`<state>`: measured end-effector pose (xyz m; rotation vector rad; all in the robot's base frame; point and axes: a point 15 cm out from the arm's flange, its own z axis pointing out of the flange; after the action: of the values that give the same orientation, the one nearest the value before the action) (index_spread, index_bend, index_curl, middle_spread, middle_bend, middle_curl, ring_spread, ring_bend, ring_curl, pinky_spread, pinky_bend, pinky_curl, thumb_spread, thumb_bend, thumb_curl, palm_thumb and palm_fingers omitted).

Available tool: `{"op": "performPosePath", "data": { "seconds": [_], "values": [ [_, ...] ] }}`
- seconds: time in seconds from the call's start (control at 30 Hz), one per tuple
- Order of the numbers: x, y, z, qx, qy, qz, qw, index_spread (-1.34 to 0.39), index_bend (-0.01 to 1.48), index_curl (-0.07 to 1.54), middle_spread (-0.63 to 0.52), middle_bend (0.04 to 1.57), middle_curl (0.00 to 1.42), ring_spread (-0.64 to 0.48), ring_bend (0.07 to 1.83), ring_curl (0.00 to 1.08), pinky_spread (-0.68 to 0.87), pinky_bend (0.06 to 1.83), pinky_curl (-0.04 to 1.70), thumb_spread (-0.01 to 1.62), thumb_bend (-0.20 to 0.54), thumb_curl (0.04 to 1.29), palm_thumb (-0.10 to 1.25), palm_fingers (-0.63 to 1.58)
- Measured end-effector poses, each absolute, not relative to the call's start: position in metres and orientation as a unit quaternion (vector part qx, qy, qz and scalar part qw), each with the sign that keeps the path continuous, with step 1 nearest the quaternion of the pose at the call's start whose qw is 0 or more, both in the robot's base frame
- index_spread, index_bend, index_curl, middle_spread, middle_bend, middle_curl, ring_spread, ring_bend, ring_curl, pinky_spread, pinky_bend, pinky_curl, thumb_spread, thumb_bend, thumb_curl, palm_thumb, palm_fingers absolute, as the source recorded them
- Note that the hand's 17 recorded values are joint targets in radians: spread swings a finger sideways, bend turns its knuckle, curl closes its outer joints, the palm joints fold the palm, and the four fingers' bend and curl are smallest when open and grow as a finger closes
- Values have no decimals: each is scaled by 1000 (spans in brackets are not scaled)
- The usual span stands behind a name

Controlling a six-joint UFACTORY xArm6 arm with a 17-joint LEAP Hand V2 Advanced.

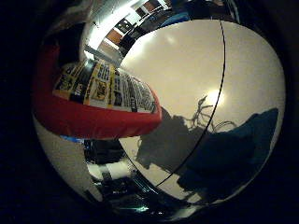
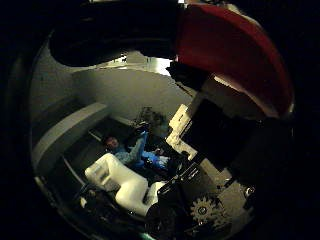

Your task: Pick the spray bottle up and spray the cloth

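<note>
The red spray bottle (image 1: 93, 98), with a yellow and black label, fills much of the right little finger side palm view and lies close against the palm, above the white table (image 1: 187, 65). The right thumb side palm view shows its red body (image 2: 235, 50) with a black part (image 2: 215, 125) below it. My hand (image 2: 125, 180) shows there as white finger parts and a gear, curled near the bottle. A dark blue cloth (image 1: 245, 154) lies on the table, away from the bottle, past the hand's shadow.
A dark seam line (image 1: 220, 103) runs across the white table. The table's rounded edge (image 1: 140, 177) has room clutter beyond it. The right thumb side palm view looks out into a dim room with grey walls (image 2: 70, 130).
</note>
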<state>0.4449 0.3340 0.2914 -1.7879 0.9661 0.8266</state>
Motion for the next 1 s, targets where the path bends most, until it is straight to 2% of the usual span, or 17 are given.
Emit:
{"op": "performPosePath", "data": {
  "seconds": [0.3,0.57,0.7,0.87,0.93,0.97,1.0],
  "values": [
    [473,365,255,-735,390,334,443,-178,1238,782,-112,1403,757,-223,1369,815,-213,1066,1258,1067,-12,654,1074,1127],
    [476,377,237,-739,386,338,435,-178,1233,780,-112,1404,756,-221,1361,810,-211,1063,1247,1095,-14,631,1034,1130],
    [479,374,237,-739,386,335,438,-181,1167,760,-111,1352,728,-210,1328,769,-228,1039,1167,1090,-21,599,1004,1141],
    [478,370,238,-744,378,328,442,-225,892,714,-134,1208,674,-208,1268,685,-294,1019,1018,992,-36,576,922,1023],
    [477,369,240,-748,373,325,443,-261,665,692,-166,1118,662,-224,1256,662,-350,1086,961,926,-36,570,871,865],
    [476,368,240,-748,371,326,443,-269,619,682,-172,1096,658,-228,1250,654,-360,1099,947,920,-36,568,864,841],
    [475,367,242,-749,370,326,443,-285,480,657,-187,1053,657,-242,1244,637,-388,1133,913,913,-29,563,852,780]
  ]
}}
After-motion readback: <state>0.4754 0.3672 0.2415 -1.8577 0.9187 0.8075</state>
